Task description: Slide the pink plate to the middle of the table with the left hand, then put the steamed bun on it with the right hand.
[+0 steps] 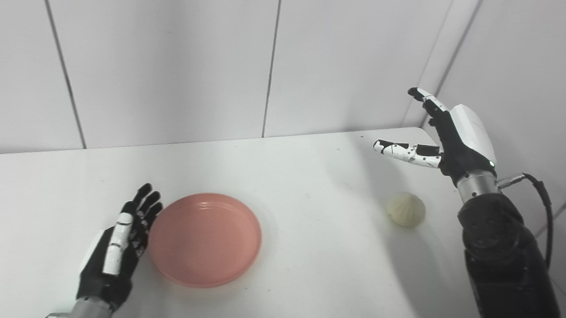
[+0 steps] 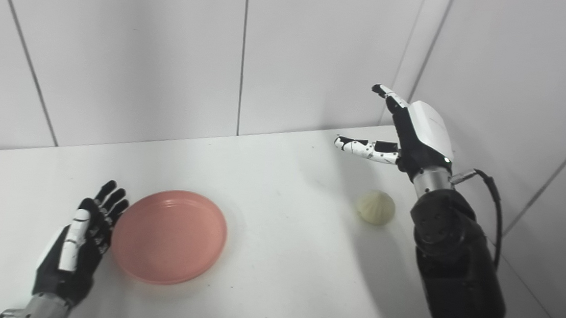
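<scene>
While the plate (image 1: 204,239) sits left of centre on the surface (image 1: 304,263), step one, the slide, looks to be in hand. The left hand (image 1: 119,247) stands on its edge beside the plate's left rim, fingers (image 1: 143,205) straight and slightly apart, touching or nearly so; holding nothing. Next move likely calls for a steady sideways push toward centre. The right hand (image 1: 451,138) hovers raised above the far right corner, fingers spread, empty. The bun (image 1: 406,209) rests below it, near the right edge. Plate: shallow, round, smooth pink, probably plastic. Bun: pale, domed, pleated, probably soft.
</scene>
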Motion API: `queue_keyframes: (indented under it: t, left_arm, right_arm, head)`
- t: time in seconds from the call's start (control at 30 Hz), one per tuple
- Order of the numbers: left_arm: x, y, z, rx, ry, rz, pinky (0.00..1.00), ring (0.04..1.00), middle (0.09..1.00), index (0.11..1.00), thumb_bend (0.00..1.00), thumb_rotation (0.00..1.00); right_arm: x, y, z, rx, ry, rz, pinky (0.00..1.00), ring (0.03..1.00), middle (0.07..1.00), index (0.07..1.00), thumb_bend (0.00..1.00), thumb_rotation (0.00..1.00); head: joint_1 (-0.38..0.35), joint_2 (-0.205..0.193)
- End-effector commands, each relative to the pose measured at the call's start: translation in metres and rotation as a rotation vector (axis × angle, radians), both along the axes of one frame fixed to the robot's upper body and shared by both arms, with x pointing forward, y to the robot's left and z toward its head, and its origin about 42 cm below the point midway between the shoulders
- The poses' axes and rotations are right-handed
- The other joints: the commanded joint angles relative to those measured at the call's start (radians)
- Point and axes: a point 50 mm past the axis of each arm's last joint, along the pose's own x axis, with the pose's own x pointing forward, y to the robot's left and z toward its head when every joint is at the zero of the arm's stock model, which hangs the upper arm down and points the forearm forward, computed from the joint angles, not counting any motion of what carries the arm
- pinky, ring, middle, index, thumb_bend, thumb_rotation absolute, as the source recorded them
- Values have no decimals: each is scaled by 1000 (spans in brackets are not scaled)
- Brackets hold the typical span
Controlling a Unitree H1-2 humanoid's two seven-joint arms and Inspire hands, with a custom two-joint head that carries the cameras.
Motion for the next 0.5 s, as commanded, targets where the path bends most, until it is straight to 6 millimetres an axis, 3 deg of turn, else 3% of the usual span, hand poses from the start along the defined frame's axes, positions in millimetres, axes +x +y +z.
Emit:
queue_keyframes:
  t: [0.0,0.23,0.4,0.47]
  left_arm:
    - [1,7,3,-8,0,-3,1000,979,977,960,544,991]
    - [3,10,1,-21,6,11,999,966,962,943,544,952]
    - [4,12,3,-22,1,28,999,969,964,942,532,940]
    - [4,12,5,-26,0,31,999,971,966,941,514,948]
  right_arm:
    - [1,-8,17,-28,-22,-57,868,924,924,893,744,518]
    - [4,-32,6,-24,78,-178,809,928,933,901,851,482]
    - [7,-42,-2,-35,144,-211,734,901,938,908,942,420]
    - [12,-43,-7,-16,170,-208,748,909,945,907,954,358]
  head:
    - [-7,3]
    - [1,12]
    - [-9,16]
    - [-11,18]
